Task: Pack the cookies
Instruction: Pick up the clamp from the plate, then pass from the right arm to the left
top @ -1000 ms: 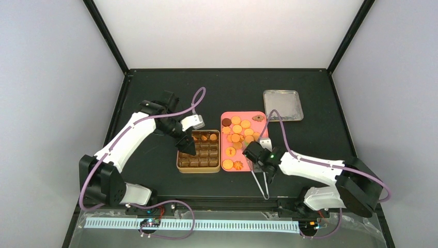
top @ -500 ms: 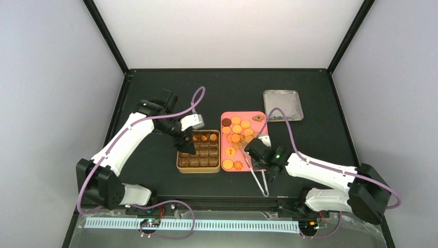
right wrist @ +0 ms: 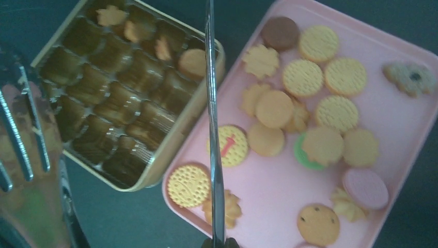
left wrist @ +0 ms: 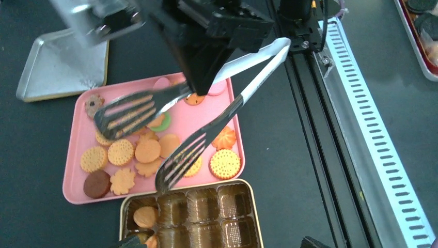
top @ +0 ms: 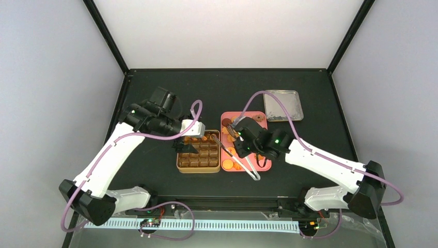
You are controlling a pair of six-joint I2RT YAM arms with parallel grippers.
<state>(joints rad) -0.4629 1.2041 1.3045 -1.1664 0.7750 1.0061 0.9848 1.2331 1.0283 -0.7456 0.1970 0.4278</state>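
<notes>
The cookies point(right wrist: 274, 108) lie heaped on a pink tray point(right wrist: 274, 191), mostly round and orange-golden, with a dark brown one and a pink one among them. In the left wrist view the cookies point(left wrist: 149, 151) fill the left part of the pink tray point(left wrist: 72, 186). A few rest in the far row of the gold tin point(top: 199, 171). My right gripper point(top: 241, 140) is shut on metal tongs point(top: 250, 166) and holds them raised over tray and tin, their tips apart with nothing between them. My left gripper point(top: 187, 147) hangs open over the tin point(left wrist: 217, 182).
A silver lid-like tray point(top: 282, 105) lies at the back right of the black table. The tin stands directly left of the pink tray point(top: 243, 112). A rail with a white ruled strip point(left wrist: 361, 129) runs along the near edge.
My right gripper has closed on the tongs, lifted them off the table and swung left over the tray toward the tin. The left arm has shifted slightly above the tin.
</notes>
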